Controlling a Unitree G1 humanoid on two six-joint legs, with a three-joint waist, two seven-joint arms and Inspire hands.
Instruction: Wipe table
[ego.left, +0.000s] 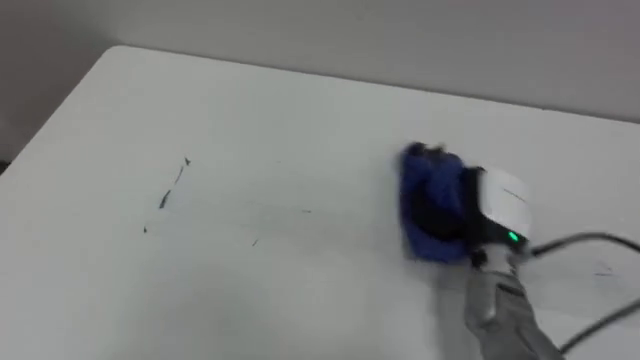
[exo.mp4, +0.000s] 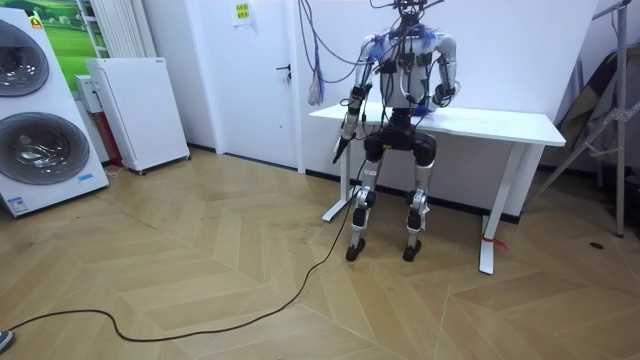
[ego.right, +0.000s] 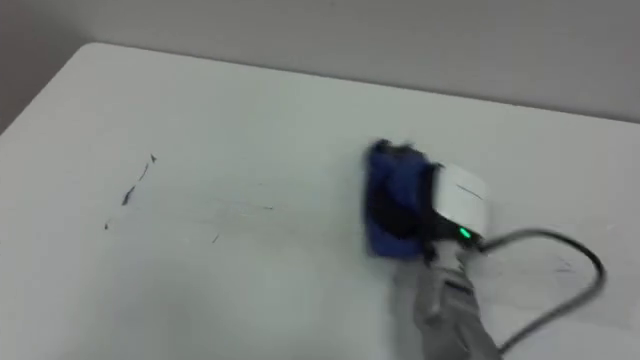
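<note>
Right hand (ego.left: 492, 205) presses blue cloth (ego.left: 414, 195) on the white table (ego.left: 300, 110)
Fingers (ego.left: 437, 213) seem curled round the cloth — blur hides detail; dark marks (ego.left: 172, 185) lie well to its left, so a short sweep could miss them.

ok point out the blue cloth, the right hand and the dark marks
blue cloth (ego.left: 410, 205), left eye view, bare left edge
right hand (ego.left: 442, 212), left eye view, dark back
dark marks (ego.left: 176, 183), left eye view, long streak

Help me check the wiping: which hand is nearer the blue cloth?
Right. The right hand rests on the blue cloth; the left hand hangs beside the table.
</note>
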